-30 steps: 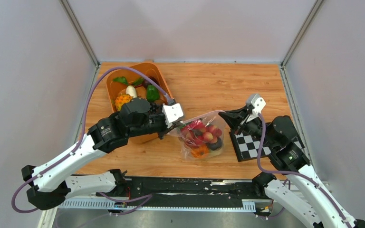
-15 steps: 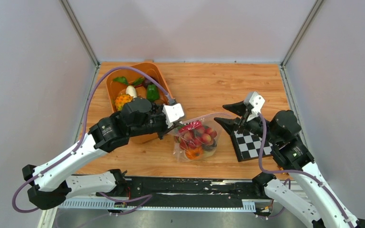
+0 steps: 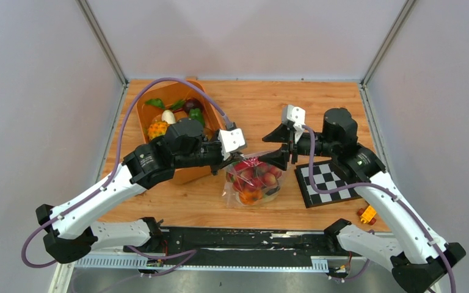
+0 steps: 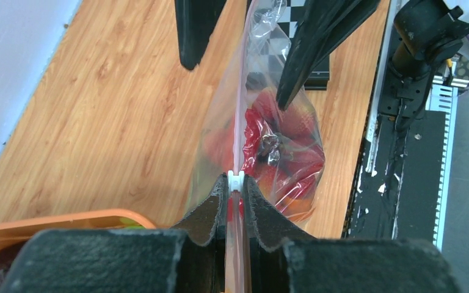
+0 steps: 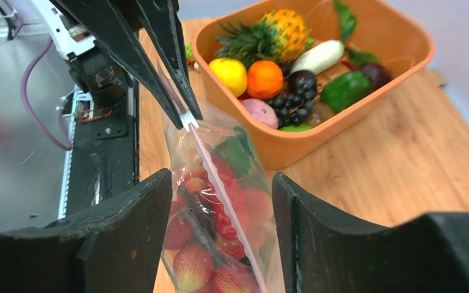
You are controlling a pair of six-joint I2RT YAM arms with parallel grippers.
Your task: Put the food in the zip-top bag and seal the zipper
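- The zip-top bag [image 3: 251, 182] sits near the middle of the wooden table [image 3: 262, 113], between the 2 arms, its bottom on the wood and its mouth edge lifted.
- The food [image 3: 253, 178] lies inside it: red strawberries, a red piece, something orange low down and a green leaf.
- The zipper [image 4: 239, 122] shows as 1 thin pink line along the top edge; whether it is pressed closed cannot be told.
- The left gripper [image 4: 236, 183] has its jaws pinched on the zipper's near end, where a small white tab shows between the tips.
- The right gripper [image 5: 220, 180] has its jaws spread wide, 1 finger on each side of the zipper line and clear of the plastic, gripping nothing.
- The orange tub [image 3: 141, 113] stands just behind the left arm, far left on the table, holding a pineapple [image 5: 281, 27], a lemon [image 5: 228, 74], an orange [image 5: 264, 78], a green pepper [image 5: 345, 90] and dark grapes [image 5: 293, 107].
- A black-and-white checkered board [image 3: 330, 183] lies flat just right of the bag, under the right arm.
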